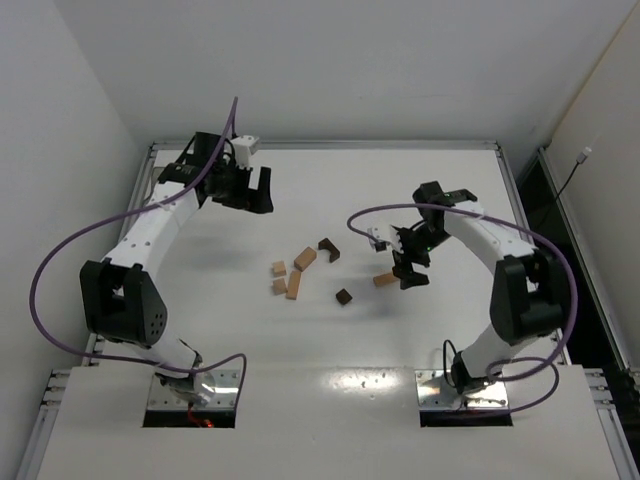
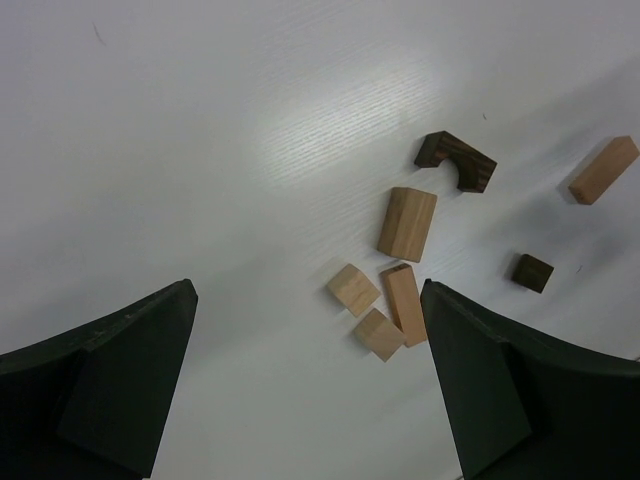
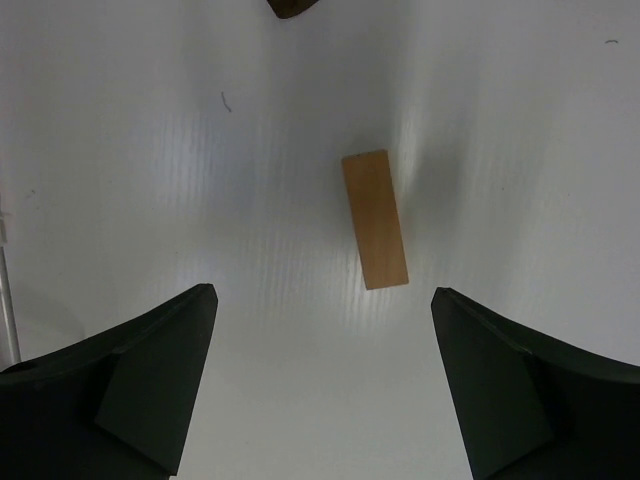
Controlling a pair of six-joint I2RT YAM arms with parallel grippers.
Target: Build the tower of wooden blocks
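Blocks (image 1: pixel 300 270) lie scattered mid-frame in the top view, nothing stacked yet. Left gripper (image 2: pixel 308 288) and right gripper (image 3: pixel 322 292) gape wide, empty. Tan bar (image 3: pixel 375 218) sits skewed ahead of the right jaws; closing off-square could twist it loose.
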